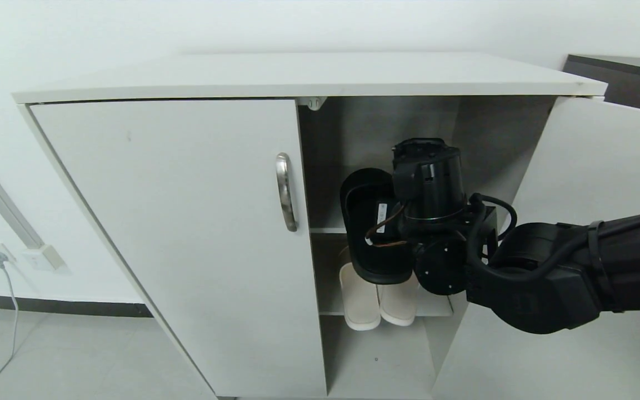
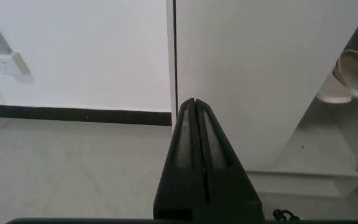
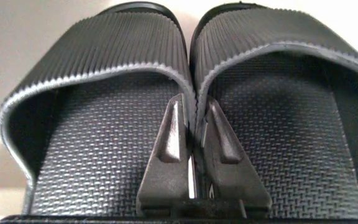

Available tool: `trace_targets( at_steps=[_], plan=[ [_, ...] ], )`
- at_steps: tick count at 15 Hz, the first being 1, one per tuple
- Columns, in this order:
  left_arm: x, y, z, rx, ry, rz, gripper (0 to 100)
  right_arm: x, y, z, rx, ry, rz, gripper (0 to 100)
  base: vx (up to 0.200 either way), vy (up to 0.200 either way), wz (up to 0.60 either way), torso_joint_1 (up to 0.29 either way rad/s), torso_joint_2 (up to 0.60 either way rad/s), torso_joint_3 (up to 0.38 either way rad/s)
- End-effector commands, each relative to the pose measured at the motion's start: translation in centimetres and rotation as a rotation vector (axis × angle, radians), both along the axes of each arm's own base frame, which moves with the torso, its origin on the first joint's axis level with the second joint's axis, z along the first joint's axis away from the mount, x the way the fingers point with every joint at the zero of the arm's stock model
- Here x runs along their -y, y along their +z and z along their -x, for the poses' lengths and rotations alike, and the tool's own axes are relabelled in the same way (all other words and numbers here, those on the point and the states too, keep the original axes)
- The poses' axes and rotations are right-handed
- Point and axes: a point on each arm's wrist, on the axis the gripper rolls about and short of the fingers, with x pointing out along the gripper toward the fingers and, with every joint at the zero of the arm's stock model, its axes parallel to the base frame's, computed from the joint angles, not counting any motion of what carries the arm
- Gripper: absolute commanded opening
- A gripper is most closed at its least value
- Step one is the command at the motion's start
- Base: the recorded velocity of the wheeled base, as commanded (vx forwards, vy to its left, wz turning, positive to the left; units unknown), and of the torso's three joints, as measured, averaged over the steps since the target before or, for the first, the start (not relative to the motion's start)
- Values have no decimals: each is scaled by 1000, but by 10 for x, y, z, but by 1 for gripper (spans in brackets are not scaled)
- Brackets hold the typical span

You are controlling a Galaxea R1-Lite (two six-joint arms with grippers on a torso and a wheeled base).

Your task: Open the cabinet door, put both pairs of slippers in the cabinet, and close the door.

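Nearest, before the cabinet (image 1: 309, 72), two grippers. Left gripper (image 2: 194, 140) low in front of the closed left door (image 1: 175, 222), fingers pressed flat together, nothing between them. Right gripper (image 3: 194, 115) at the cabinet's open right half, narrowed onto two black slippers (image 1: 365, 222): pinched together by their touching inner sides, strap openings facing the wrist camera, one slipper to each side of the fingers.

Just beyond, that black pair, tipped steeply and partly inside the cabinet at the level of the upper shelf (image 1: 325, 229), its lower end hanging below the shelf's front edge.

Lower and deeper in the cabinet, two white slippers (image 1: 378, 303) lying side by side and touching on the lower shelf (image 1: 328, 312), their ends sticking out past its front edge.

Of the cabinet's two doors, one shut, with one metal handle (image 1: 285, 191), and the right door (image 1: 592, 172) swung wide open.

Farthest, on the wall left of the cabinet, one socket (image 1: 0, 258) with one cable plugged in.
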Motion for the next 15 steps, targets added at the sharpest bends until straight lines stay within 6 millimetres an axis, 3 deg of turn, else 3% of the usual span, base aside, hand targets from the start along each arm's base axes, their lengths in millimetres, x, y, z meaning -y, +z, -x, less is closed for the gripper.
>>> trace_targets(
  at_steps=[1, 6, 11, 15],
  plan=[
    [0, 0, 0, -1, 1, 0, 0, 0, 0, 0, 1, 1, 0, 0, 0, 0, 0, 0, 0, 0],
    [0, 0, 0, -1, 1, 0, 0, -2, -2, -5, -6, 18, -2, 0, 0, 0, 0, 0, 0, 0],
    [0, 0, 0, -1, 1, 2, 0, -5, -5, -51, -5, -51, 0, 0, 0, 0, 0, 0, 0, 0],
    [0, 0, 0, -1, 2, 2, 0, -8, 7, -63, 2, -64, -7, 0, 0, 0, 0, 0, 0, 0]
  ],
)
